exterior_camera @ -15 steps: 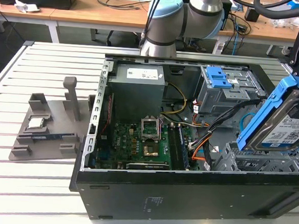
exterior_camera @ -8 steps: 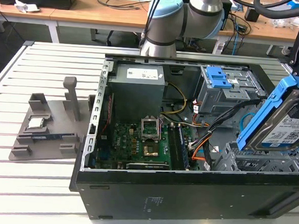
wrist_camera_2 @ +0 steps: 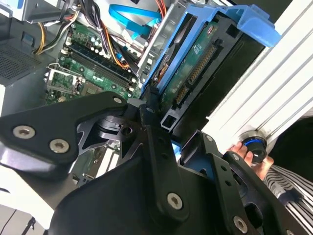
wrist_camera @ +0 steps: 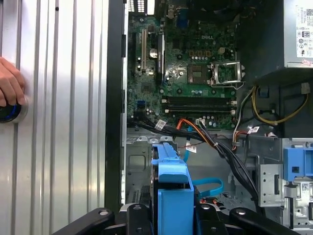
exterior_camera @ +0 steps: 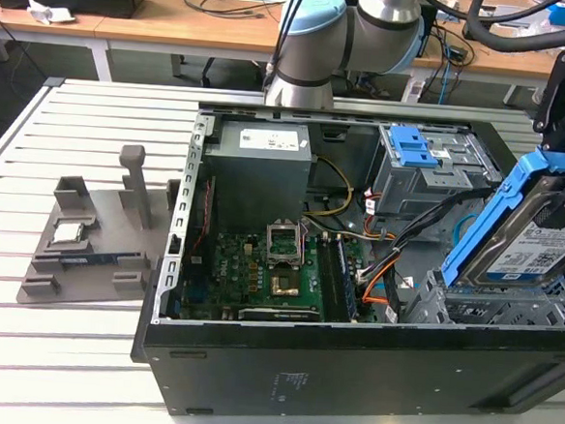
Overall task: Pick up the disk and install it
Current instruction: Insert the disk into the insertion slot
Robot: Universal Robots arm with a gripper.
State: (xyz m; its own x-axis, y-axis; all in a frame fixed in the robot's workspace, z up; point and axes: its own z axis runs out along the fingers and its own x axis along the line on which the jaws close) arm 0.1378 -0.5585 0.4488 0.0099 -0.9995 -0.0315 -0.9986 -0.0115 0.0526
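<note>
The disk [exterior_camera: 542, 245] is in my grip, its silver face and white-and-blue label showing in the exterior view. It hangs tilted over the end of the open computer case [exterior_camera: 349, 372] at the exterior view's right. My fingers [wrist_camera_2: 150, 122] are closed on it, one on each side of its blue carrier [wrist_camera: 171, 196], with the carrier's frame pressed between them in both wrist views. The disk's low end sits just above the grey metal bay [exterior_camera: 489, 304] in that corner of the case; I cannot tell whether the two touch.

Beside the bay, deeper in the case, stands a grey drive cage [exterior_camera: 430, 179] with a blue latch piece [exterior_camera: 413, 144] on top. Orange, black and blue cables [wrist_camera: 205, 134] run between the cage and the green motherboard [exterior_camera: 259, 269], and the power supply [exterior_camera: 262, 162] sits behind the board.

The case rests on a slatted metal bench [exterior_camera: 59, 352]. Right beside it, at the exterior view's left, lies a grey fixture tray [exterior_camera: 95, 257] holding a small square chip [exterior_camera: 68, 233]. In the first wrist view, a person's hand [wrist_camera: 10, 85] rests on a blue-ringed button [wrist_camera: 10, 113] set in the bench.
</note>
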